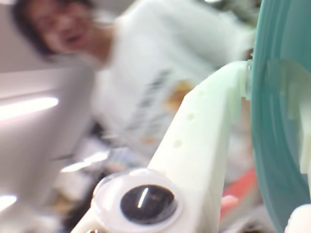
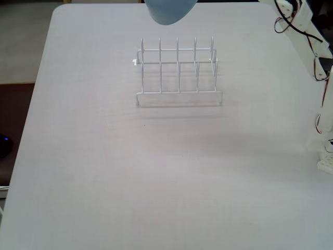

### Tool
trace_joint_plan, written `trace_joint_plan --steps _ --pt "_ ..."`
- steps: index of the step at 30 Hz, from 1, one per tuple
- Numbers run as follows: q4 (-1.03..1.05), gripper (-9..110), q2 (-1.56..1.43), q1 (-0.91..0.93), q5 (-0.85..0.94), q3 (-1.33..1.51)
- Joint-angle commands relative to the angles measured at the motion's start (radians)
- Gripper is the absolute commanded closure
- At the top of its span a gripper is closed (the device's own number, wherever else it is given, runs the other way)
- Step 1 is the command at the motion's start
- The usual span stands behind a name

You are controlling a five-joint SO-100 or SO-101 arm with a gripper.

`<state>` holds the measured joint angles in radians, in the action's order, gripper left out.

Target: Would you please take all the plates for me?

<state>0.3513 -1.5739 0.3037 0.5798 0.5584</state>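
The light blue plate fills the right side of the wrist view, seen nearly edge-on, its rim pressed against the tip of the white gripper finger. The other finger is mostly hidden behind the plate, so the grip reads as closed on the plate's rim rather than open. In the fixed view the same plate shows only as a blue rounded shape at the top edge, high above the table and beyond the far side of the wire rack. The gripper itself is out of that picture; only part of the arm with its wires runs down the right edge.

The rack stands empty, every slot between its prongs bare, and no other plate is visible on the table. Behind the plate in the wrist view a person in a white shirt appears, blurred, facing the camera.

My reading is that this is the hand-over step: the plate is lifted clear of the rack and held up toward the person. With the rack empty, this looks like the last plate. The next move calls for holding the plate steady within the person's reach and loosening the grip only once they have hold of it; letting go early would drop it onto the table or rack
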Motion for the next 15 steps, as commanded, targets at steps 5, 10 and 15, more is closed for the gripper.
trace_joint_plan --steps 5,10,15 --pt "-0.130 102 -0.118 -0.192 -0.156 0.031" --pt "-0.244 102 -0.115 -0.313 -0.232 0.098" --pt "-0.311 102 -0.091 -0.423 -0.270 0.115"
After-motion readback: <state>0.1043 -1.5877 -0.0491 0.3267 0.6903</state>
